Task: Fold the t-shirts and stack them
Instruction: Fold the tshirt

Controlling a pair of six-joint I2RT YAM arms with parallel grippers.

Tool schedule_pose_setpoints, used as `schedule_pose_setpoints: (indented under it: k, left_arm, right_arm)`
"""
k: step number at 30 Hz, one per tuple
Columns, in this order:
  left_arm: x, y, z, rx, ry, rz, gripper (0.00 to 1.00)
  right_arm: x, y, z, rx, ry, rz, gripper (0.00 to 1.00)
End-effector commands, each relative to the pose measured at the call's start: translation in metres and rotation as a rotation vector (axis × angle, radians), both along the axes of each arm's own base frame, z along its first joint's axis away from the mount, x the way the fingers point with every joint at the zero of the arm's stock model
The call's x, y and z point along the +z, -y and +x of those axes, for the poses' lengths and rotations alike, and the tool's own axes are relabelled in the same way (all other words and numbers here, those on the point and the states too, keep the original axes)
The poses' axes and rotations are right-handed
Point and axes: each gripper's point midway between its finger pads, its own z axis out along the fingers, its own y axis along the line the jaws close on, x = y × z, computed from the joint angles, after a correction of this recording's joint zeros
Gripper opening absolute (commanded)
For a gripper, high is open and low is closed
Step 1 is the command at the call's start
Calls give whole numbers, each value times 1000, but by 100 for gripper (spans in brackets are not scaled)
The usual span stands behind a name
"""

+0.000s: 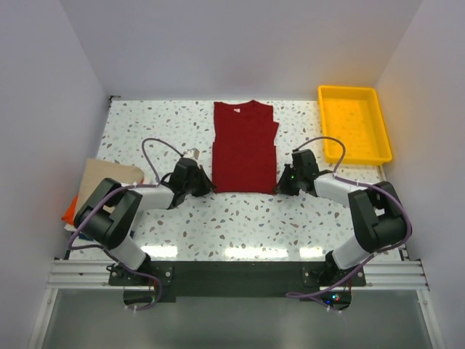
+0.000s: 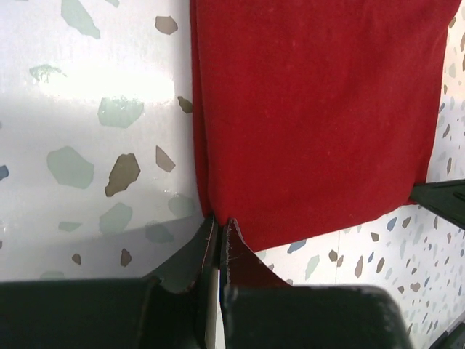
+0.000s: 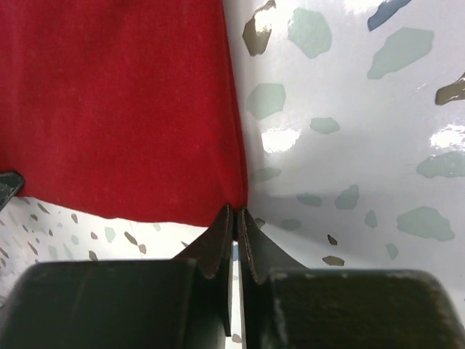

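Note:
A dark red t-shirt (image 1: 245,145) lies flat in the middle of the table, its sleeves folded in so it forms a long rectangle with the collar at the far end. My left gripper (image 1: 211,187) is at its near left corner. In the left wrist view the gripper (image 2: 220,220) is shut, pinching the edge of the red cloth (image 2: 312,116). My right gripper (image 1: 278,187) is at the near right corner. The right wrist view shows it (image 3: 237,209) shut on the cloth (image 3: 116,102) there. A folded tan shirt (image 1: 109,178) rests on an orange one (image 1: 70,211) at the table's left edge.
A yellow plastic tray (image 1: 354,123) stands at the far right of the speckled table. White walls close in the left, back and right sides. Both arms reach inward from their bases on the near rail.

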Motion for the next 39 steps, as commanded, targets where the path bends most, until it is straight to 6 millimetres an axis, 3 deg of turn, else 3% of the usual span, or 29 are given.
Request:
schedule_pose_setpoints:
  k: [1, 8, 9, 11, 15, 16, 19, 25, 29, 31, 32, 34, 35, 37, 39]
  left_arm:
    - [6, -1, -15, -24, -19, -2, 0]
    - [24, -13, -54, -32, -10, -47, 0]
    - [17, -17, -66, -35, -29, -40, 0]
    - [25, -20, -77, -36, -10, -64, 0]
    - [20, -24, -115, -53, -30, -91, 0]
    - [21, -24, -121, -55, -31, -97, 0]
    - [22, -28, -142, -59, -37, -108, 0]
    - [43, -31, -156, -68, -13, -151, 0]
    - [89, -20, -138, -82, 67, -179, 0]
    - [95, -15, -129, -91, 67, -151, 0]
    - [115, -11, -120, -90, 99, -159, 0]
    - [119, -5, -109, -99, 88, -128, 0]
    - [140, 2, -99, -106, 122, -143, 0]
    - [140, 3, -81, -95, 110, -108, 0]
    - [160, 5, -58, -98, 132, -140, 0]
  right_arm:
    - [14, -7, -6, 38, 6, 41, 0]
    - [40, -5, -38, 79, 39, 88, 0]
    - [44, -4, -48, 93, 53, 104, 0]
    - [43, 0, -65, 102, 35, 104, 0]
    - [42, 7, -105, 131, 21, 134, 0]
    - [52, 7, -110, 138, 63, 151, 0]
    - [55, 12, -137, 147, 50, 171, 0]
    - [71, 16, -157, 152, 68, 191, 0]
    - [98, 16, -144, 146, 122, 179, 0]
    - [108, 17, -133, 137, 150, 165, 0]
    - [121, 14, -125, 138, 180, 169, 0]
    - [126, 11, -110, 138, 181, 154, 0]
    - [141, 8, -98, 137, 213, 157, 0]
    - [144, 4, -78, 130, 209, 143, 0]
    - [166, -2, -56, 132, 253, 141, 0]
